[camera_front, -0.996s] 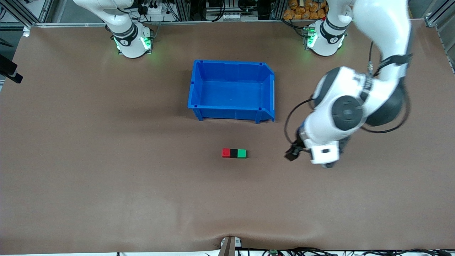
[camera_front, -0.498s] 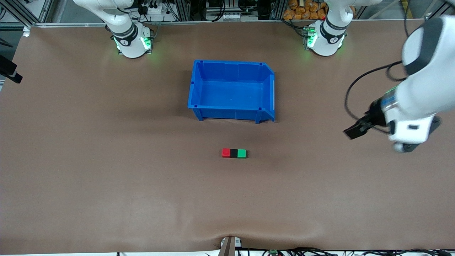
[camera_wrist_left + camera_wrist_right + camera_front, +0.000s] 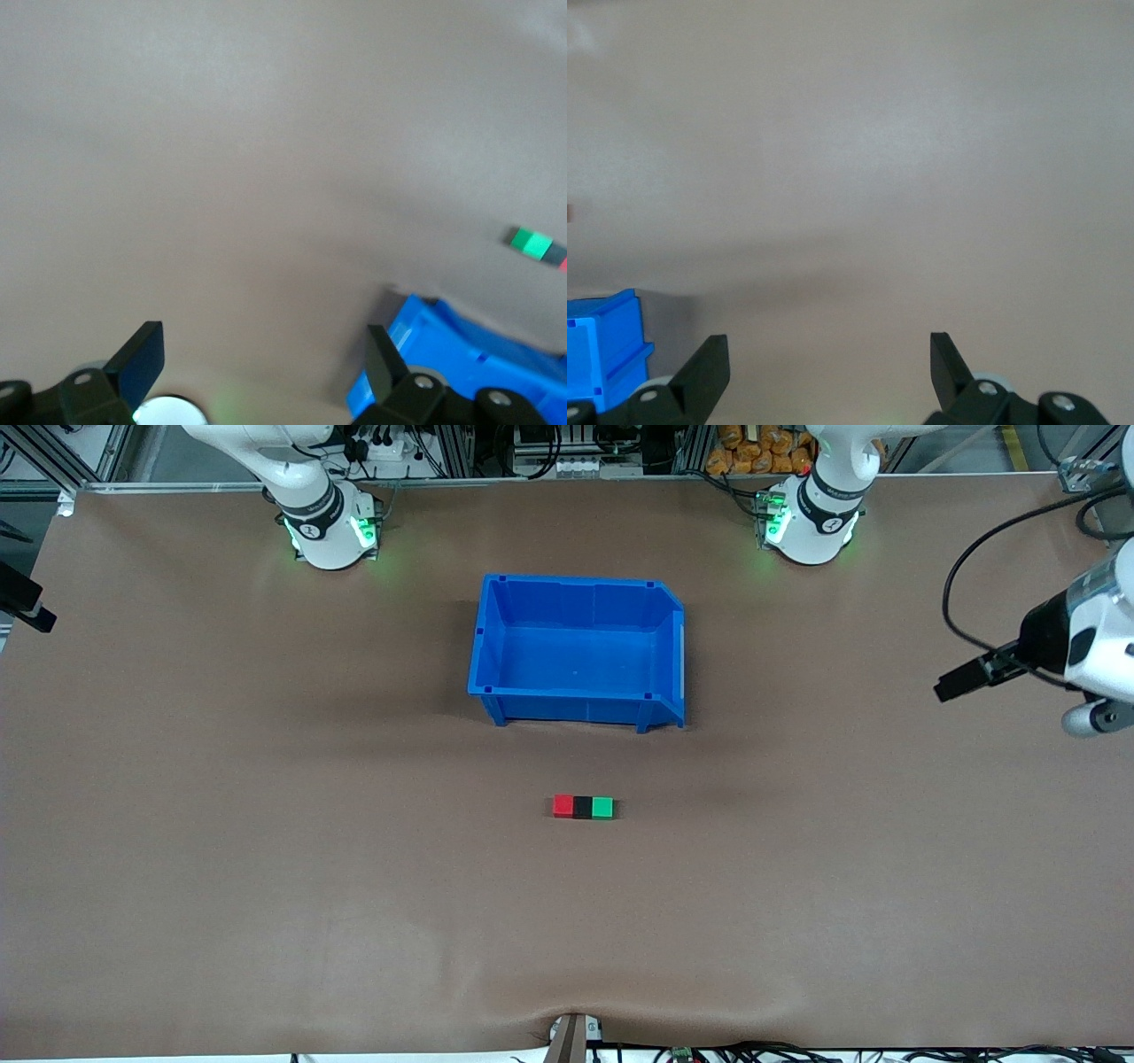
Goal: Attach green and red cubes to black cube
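The red cube [image 3: 563, 806], black cube [image 3: 582, 807] and green cube [image 3: 602, 807] lie in one touching row mid-table, black in the middle. The left wrist view shows the green cube [image 3: 535, 243] small and far off, with the black cube [image 3: 553, 254] beside it. My left gripper [image 3: 261, 354] is open and empty, held in the air over bare table at the left arm's end; the left arm [image 3: 1094, 655] shows at the front view's edge. My right gripper [image 3: 828, 359] is also open and empty over bare table, its fingertips showing at the front view's left edge.
An empty blue bin [image 3: 567, 708] stands farther from the front camera than the cubes, between the two bases. A corner of the blue bin [image 3: 461, 354] shows in the left wrist view, and the blue bin [image 3: 602, 354] shows in the right wrist view.
The left arm has swung away from the cube row toward the left arm's end of the table, gripper still open. The three cubes have stayed put.
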